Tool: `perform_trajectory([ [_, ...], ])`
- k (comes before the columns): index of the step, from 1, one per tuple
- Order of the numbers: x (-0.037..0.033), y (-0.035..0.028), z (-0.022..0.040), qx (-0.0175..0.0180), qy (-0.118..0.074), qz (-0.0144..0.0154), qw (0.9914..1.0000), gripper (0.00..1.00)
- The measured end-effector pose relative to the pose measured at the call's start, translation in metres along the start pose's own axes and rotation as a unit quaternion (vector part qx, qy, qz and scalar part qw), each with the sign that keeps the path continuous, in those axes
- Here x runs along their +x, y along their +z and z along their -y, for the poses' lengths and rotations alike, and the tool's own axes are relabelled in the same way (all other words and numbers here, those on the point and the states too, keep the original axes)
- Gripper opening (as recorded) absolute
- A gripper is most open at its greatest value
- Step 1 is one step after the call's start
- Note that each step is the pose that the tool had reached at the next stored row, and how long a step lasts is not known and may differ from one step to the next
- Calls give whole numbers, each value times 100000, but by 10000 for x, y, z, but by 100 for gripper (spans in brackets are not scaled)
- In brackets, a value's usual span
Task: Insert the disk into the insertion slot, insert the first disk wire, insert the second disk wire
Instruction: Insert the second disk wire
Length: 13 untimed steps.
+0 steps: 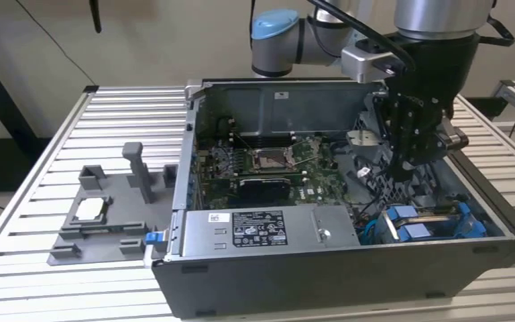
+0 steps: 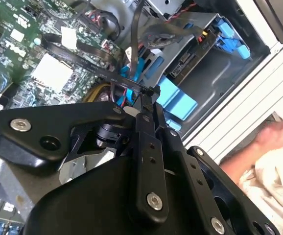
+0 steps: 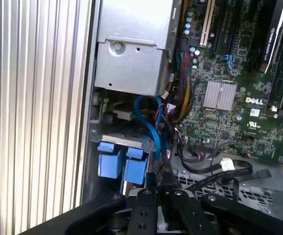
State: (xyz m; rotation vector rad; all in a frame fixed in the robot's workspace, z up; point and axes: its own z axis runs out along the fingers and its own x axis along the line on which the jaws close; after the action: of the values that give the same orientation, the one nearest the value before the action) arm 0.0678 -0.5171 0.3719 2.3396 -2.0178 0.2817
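My gripper [image 1: 402, 174] hangs inside the open computer case [image 1: 329, 282], above the exterior view's right half and a little behind the insertion slot [image 1: 429, 223]. The slot is a dark grey bay with bright blue tabs [image 2: 176, 100]. A dark flat disk [image 2: 184, 62] lies in it with its connector edge showing. In both wire-side wrist views the fingertips [image 2: 146, 105] are pressed together on the end of a thin black disk wire [image 2: 90, 61]. That wire runs back over the motherboard. A blue wire [image 3: 151, 125] curves down beside the blue tabs [image 3: 114, 161], close to my gripper [image 3: 156, 177].
The silver box with the white label [image 1: 257, 231] fills the case's front. The green motherboard [image 1: 271, 164] lies behind it. A grey fixture [image 1: 105, 211] stands on the slatted table [image 1: 34, 201] at the exterior view's left. A person's hand [image 2: 278, 132] is outside the case wall.
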Motion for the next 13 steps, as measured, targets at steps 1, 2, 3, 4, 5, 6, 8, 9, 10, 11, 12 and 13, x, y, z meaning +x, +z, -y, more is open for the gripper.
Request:
perform_trajectory([
  [1,22,7,-1,-3,5,21,100000,16],
  [2,44,11,-2,-8,7,26,100000,16],
  [3,68,18,-2,-7,10,49,100000,16],
  [4,87,24,-2,-4,18,77,100000,16],
  [5,109,31,1,-8,19,113,100000,16],
  [6,130,37,4,-35,13,144,100000,16],
  [8,167,47,7,-52,22,203,100000,16],
  [9,182,52,10,-47,28,255,100000,16],
  [10,199,57,15,-43,35,308,100000,16],
  [11,213,61,17,-33,47,377,99999,16],
  [12,228,65,20,-25,59,452,99999,16],
  [13,242,68,22,-19,65,524,99999,16],
])
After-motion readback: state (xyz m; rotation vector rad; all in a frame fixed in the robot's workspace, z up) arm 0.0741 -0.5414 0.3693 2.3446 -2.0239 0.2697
